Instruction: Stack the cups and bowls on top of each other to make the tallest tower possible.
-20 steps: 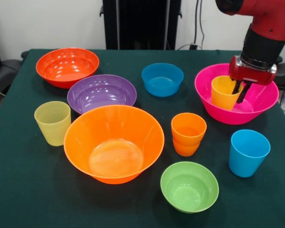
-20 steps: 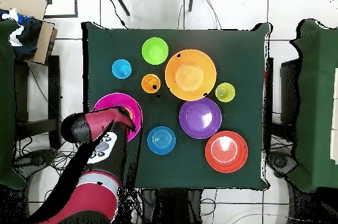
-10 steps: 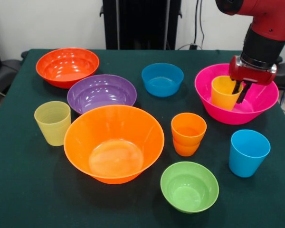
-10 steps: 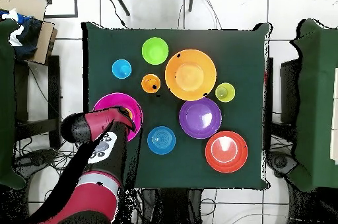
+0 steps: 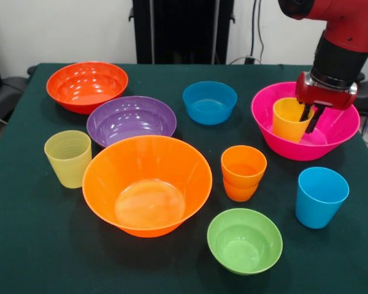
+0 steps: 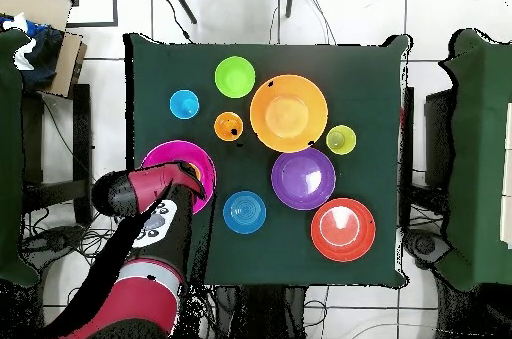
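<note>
Gripper [image 5: 311, 120] is sitting in the pink bowl [image 5: 337, 131], fingers pinching the yellow cup's [image 5: 291, 119] rim wall. Cup is looking light, thin and slick, so gripping the rim wall is suiting it

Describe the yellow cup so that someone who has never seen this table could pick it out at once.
Find the hot pink bowl, the big one under the red arm. The yellow cup stands upright inside it, with the claw at its rim. It is the only cup sitting in a bowl; the ribbed yellow-green cup stands on the cloth, far across the table.

Six bowls [image 5: 147, 184] — four cups [image 5: 68, 158]
</note>
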Controlling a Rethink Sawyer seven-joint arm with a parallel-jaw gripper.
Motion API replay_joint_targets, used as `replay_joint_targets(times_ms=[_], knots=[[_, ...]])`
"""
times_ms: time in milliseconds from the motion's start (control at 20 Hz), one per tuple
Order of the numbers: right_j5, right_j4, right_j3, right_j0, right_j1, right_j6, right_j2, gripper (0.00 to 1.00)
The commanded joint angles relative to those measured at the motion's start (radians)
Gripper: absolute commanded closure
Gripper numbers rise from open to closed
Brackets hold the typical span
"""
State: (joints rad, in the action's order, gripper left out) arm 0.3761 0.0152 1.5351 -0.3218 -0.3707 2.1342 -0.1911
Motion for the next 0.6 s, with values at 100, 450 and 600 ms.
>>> replay_joint_targets(times_ms=[100,450,600], knots=[[0.007,-0.034,-0.047,0.000,-0.003,0.049,0.065,1.00],[0.011,-0.033,-0.047,-0.005,-0.004,0.052,0.062,1.00],[0.015,-0.032,-0.048,-0.005,-0.004,0.051,0.062,1.00]])
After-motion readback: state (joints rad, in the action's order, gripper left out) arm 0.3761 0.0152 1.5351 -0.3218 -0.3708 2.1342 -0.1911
